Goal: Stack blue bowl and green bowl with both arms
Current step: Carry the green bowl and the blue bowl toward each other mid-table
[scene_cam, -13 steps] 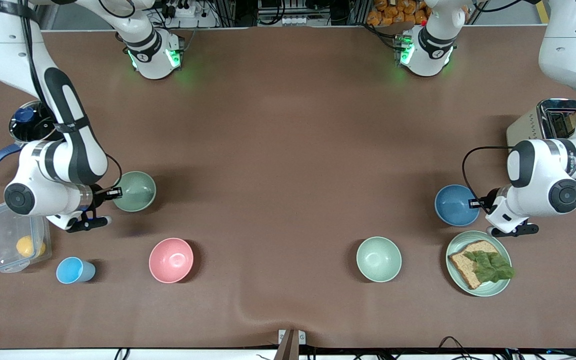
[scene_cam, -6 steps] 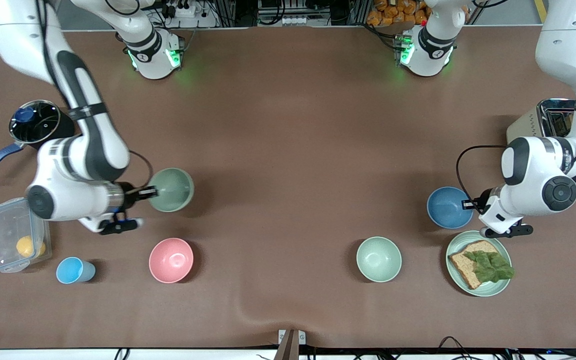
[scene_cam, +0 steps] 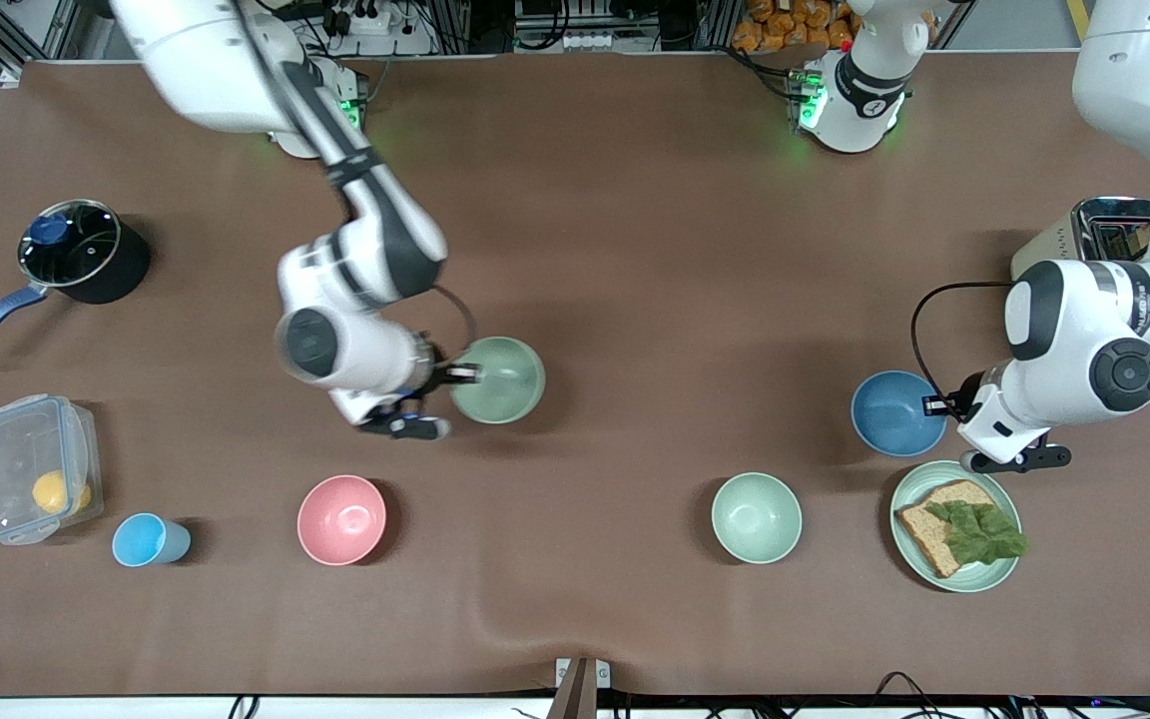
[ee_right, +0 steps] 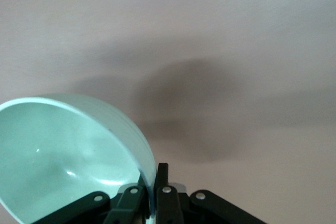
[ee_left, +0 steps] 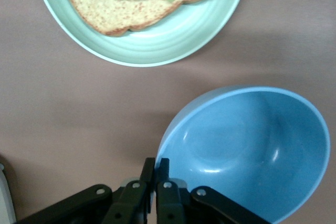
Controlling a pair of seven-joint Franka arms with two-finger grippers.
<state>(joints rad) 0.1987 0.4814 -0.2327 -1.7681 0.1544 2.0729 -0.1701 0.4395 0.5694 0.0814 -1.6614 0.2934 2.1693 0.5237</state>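
Brown matte table (scene_cam: 635, 250), no legible writing on anything in view. Right gripper (scene_cam: 465, 374) is pinched on the rim of the green bowl (scene_cam: 498, 379), plain dull sage, held up over mid-table. Left gripper (scene_cam: 934, 404) is clamped on the rim of the blue bowl (scene_cam: 896, 411), plain medium blue, beside the sandwich plate (scene_cam: 1004, 574).
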